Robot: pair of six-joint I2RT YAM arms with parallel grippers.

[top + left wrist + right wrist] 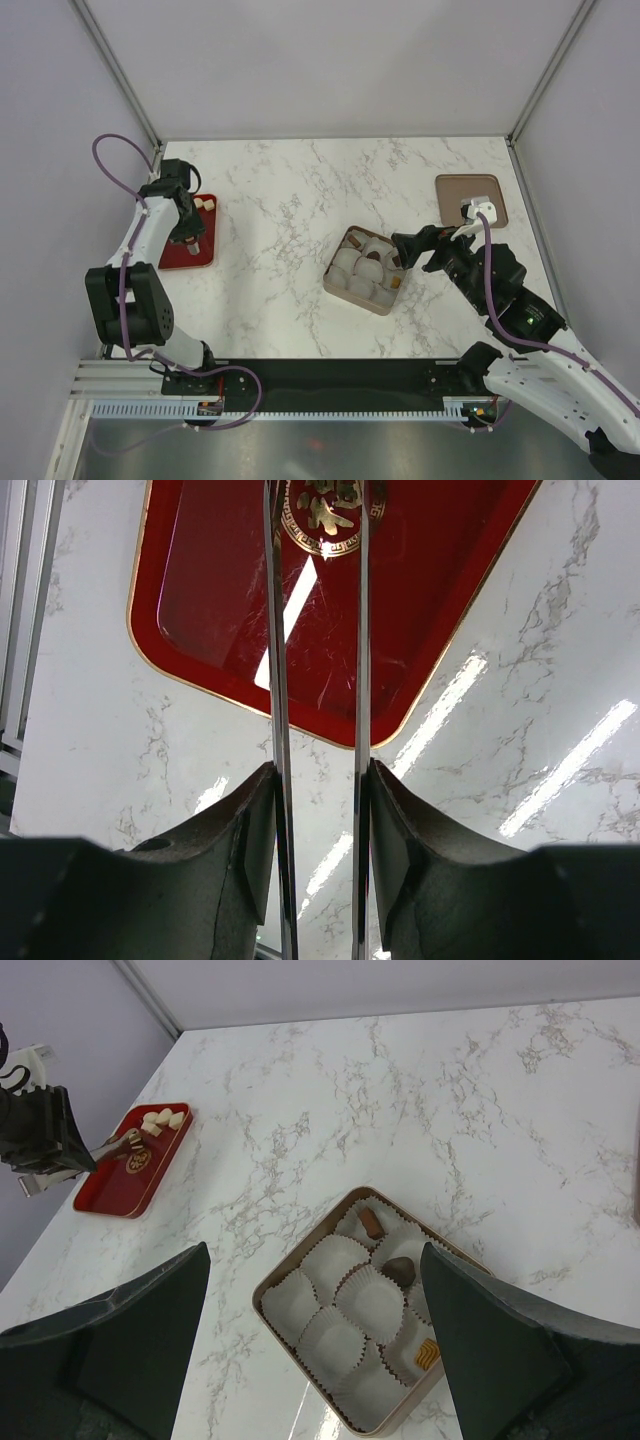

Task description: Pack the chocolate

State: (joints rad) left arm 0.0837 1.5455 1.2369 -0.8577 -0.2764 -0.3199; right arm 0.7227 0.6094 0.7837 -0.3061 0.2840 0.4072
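Observation:
The tan box [268,1285] holds white paper cups. Four cups hold chocolate: a brown bar [372,1222], a dark round piece [400,1268], another dark brown piece and a gold-striped square [428,1353]. The box also shows in the top view [332,278]. Four cream chocolates [164,1118] lie at the far end of the red tray [105,1195]. My left gripper [188,236] is shut on thin metal tongs [278,680] over the tray [420,590]. A tan piece [130,1140] sits at the tong tips; its grip is unclear. My right gripper [405,250] hangs open and empty above the box.
The brown box lid [470,198] lies at the far right, near the right wall. White marble table [270,200] stretches between tray and box. Grey walls close in the left, back and right sides.

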